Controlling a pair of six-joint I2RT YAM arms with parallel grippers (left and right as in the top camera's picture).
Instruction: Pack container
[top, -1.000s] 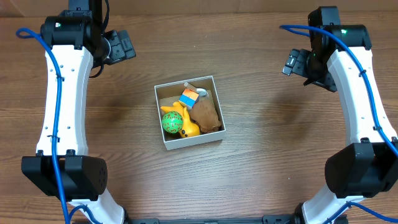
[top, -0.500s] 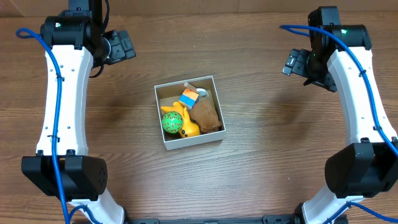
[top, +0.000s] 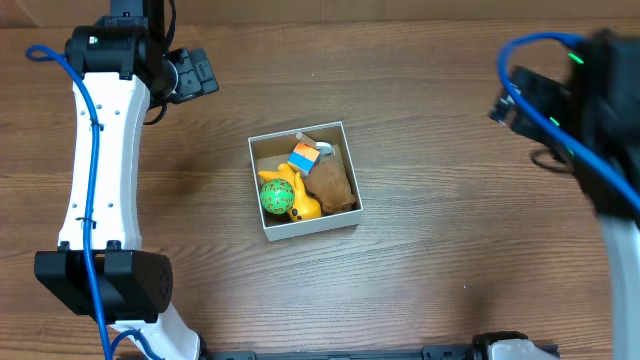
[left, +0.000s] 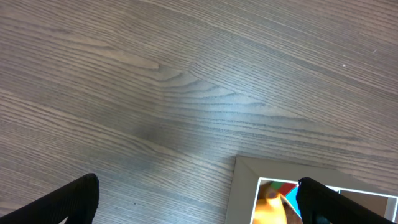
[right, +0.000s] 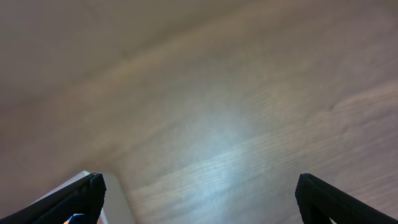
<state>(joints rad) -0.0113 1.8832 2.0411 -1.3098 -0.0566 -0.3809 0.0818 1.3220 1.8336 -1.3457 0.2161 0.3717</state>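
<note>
Container sits mid-table, white walls, brown floor, turned slightly off square to the table edge. Inside: green ball at the lower left in the overhead. Yellow toy is right beside the ball and touching it. Brown toy lies along the right wall. Orange and blue block is toward the far side, resting on the others. All four are within the walls, packed close. Bare floor shows only at the far left corner.

Left gripper hangs over the far left of the table, well apart from the container. In the left wrist view its two black fingers sit at opposite bottom corners of the frame. They are spread wide, with mostly bare wood between them. A container corner shows low right in that view, with a bit of the block's colour inside.

Right arm is at the far right, badly blurred in the overhead, so its gripper can't be read there. The right wrist view is blurred too, but the right gripper has its fingers at both bottom corners, wide apart, holding nothing. A white container corner peeks in at the lower left of that view. This gripper is also well apart from the container.

Blue cable runs along the left arm.
</note>
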